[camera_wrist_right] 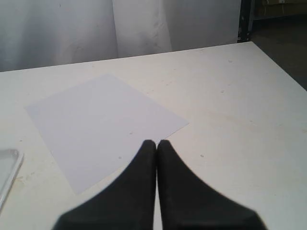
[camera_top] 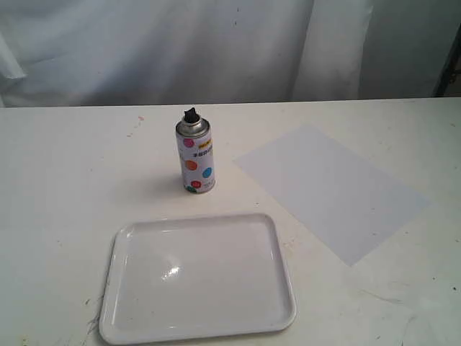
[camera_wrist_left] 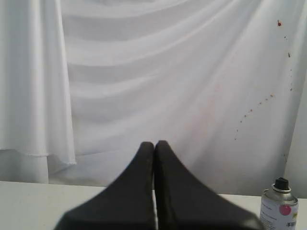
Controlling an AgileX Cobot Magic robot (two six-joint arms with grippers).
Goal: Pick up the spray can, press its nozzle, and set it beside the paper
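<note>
The spray can, white with coloured dots and a silver top, stands upright on the table behind the tray. Its black nozzle sits on the dome. The pale bluish paper lies flat to the can's right. Neither gripper shows in the exterior view. In the left wrist view my left gripper is shut and empty, with the spray can far off at the frame's edge and its nozzle on top. In the right wrist view my right gripper is shut and empty, above the near edge of the paper.
A glossy white rimmed tray lies in front of the can; its corner shows in the right wrist view. A white cloth backdrop hangs behind the table. The table's far right edge drops to a dark floor.
</note>
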